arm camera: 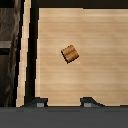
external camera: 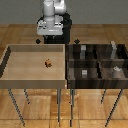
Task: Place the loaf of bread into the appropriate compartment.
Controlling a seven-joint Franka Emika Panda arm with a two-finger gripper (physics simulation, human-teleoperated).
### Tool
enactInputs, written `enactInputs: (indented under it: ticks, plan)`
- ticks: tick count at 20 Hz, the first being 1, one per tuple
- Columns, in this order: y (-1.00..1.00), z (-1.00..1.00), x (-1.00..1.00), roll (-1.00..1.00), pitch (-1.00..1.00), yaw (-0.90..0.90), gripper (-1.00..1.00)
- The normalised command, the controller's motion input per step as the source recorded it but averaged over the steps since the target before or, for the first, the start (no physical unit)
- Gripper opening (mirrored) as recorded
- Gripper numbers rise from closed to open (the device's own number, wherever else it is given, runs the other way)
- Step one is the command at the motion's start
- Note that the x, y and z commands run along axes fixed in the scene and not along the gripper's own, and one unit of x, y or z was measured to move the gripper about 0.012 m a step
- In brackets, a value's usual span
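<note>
The tiny orange-brown loaf of bread (external camera: pixel 48 63) (arm camera: pixel 70 54) lies alone on the floor of the light tan wooden tray (external camera: pixel 15 55) (arm camera: pixel 100 30), nearer the wall beside the dark bin. The dark-brown walled compartment (external camera: pixel 86 73) with a low grey block sits in the four-part dark wooden bin (external camera: pixel 97 82) just beside the tray, on the exterior view's right. The gripper (arm camera: pixel 62 102) hangs above the tray, its fingertips (arm camera: pixel 39 102) spread apart, holding nothing.

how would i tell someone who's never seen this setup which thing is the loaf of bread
Find the light tan tray on the exterior view's left, beside the dark four-part bin. The loaf of bread lies alone on the side of the tray floor nearer the bin. It is a tiny orange-brown lump, unlike the grey blocks, which all sit in the bin.
</note>
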Motion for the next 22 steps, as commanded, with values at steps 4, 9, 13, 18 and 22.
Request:
enactInputs:
  ticks: [4,9,13,18,22]
  plan:
    - [0.00,0.00,0.00,0.00,0.00,0.00,1.00]
    - [-0.20,0.00,0.00,0.00,0.00,0.00,1.00]
    - [0.00,0.00,0.50,0.00,0.00,0.00,1.00]
    - [0.00,0.00,1.00,0.00,0.00,0.00,1.00]
    - [0.00,-0.25,0.25,0.00,0.00,0.00,1.00]
